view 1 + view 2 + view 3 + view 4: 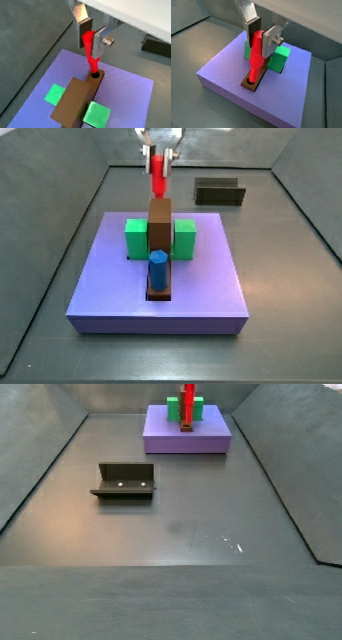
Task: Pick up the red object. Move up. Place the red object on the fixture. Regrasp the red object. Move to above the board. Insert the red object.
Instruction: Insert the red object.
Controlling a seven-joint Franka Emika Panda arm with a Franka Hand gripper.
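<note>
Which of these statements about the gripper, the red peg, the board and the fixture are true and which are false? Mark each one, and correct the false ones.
1. The gripper is shut on the red object. True.
2. The red object lies flat on the board. False: it hangs upright from the gripper, with its lower tip at a hole in the end of the brown bar.
3. The fixture stands on the floor, apart from the board. True.
4. The fixture holds the red object. False: the fixture is empty.
5. A blue cylinder stands on the brown bar. True.
6. Only one green block sits on the board. False: green blocks flank the brown bar on both sides.
</note>
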